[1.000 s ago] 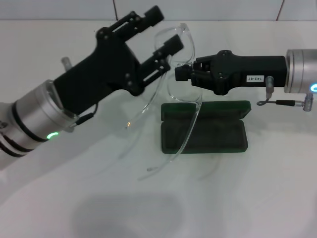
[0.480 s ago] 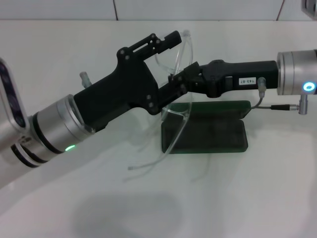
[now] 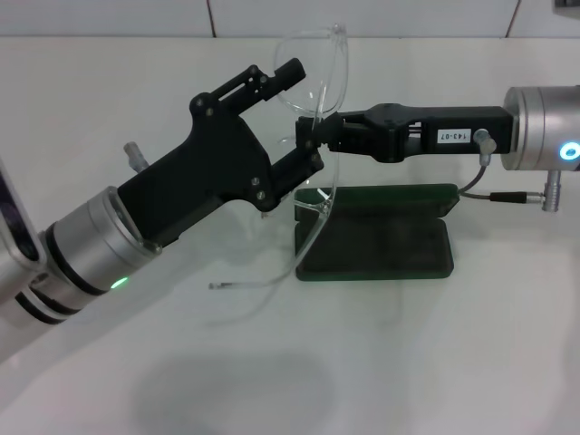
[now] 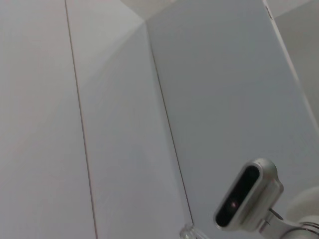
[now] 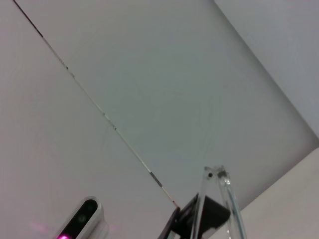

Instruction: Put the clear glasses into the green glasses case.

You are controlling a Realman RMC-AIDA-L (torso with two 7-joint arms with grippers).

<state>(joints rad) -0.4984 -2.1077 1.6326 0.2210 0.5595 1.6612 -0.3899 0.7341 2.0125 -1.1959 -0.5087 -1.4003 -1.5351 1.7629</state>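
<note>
The clear glasses (image 3: 323,65) hang in the air above the table, their lens upright and one thin arm trailing down to the left. My right gripper (image 3: 317,136) comes in from the right and is shut on their frame near the lens's lower edge. My left gripper (image 3: 304,116) reaches in from the left, open, with one finger above and one below the spot where the right gripper holds. The green glasses case (image 3: 373,243) lies open on the table just below and to the right of the glasses. The right wrist view shows a piece of the clear glasses (image 5: 219,199).
The white table (image 3: 453,362) stretches around the case, with a tiled wall behind it. Both wrist views look up at grey wall panels and a small camera housing (image 4: 246,199).
The right gripper has lifted the glasses a little and turned the lens more upright. The left gripper moved down a little, still open around the glasses.
</note>
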